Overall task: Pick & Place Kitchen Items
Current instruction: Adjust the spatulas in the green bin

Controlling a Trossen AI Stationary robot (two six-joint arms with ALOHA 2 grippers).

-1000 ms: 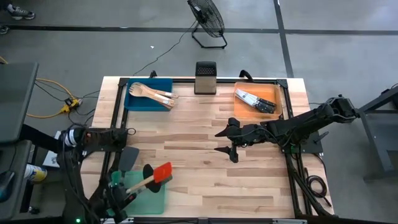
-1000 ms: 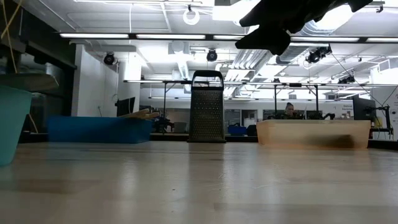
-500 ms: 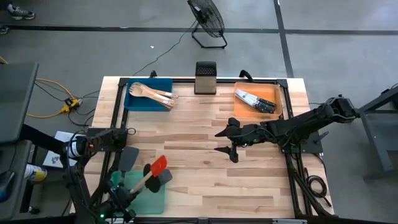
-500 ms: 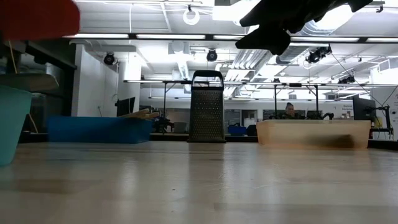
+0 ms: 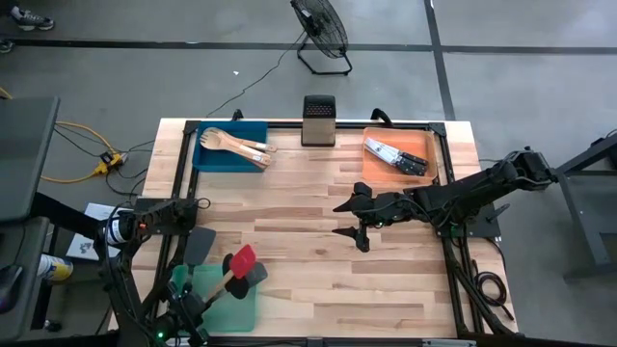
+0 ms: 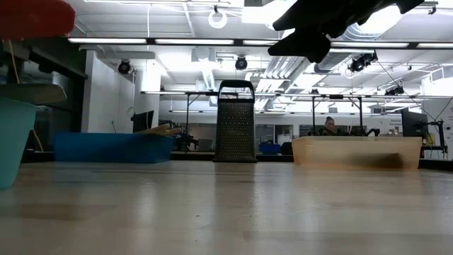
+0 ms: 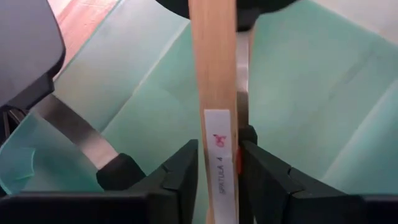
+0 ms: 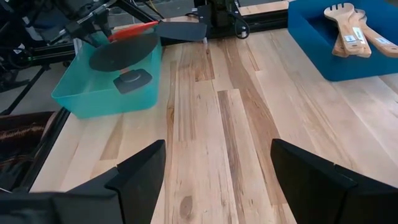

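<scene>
Left gripper sits over the green tray at the table's near left corner, its fingers flanking the wooden handle of the red spatula; whether they pinch it cannot be told. Right gripper hovers mid-table with jaws apart, empty. Sorting looks nearly finished: wooden utensils lie in the blue tray, knives in the orange tray, and black utensils are with this spatula at the green tray.

bright, even overhead lighting, shadows staying soft.
ceiling strip lights are glaring in the low view, leaving the right gripper reading as a black silhouette. near table is blurring there. left wrist view is sitting too close, wooden handle going soft.
</scene>
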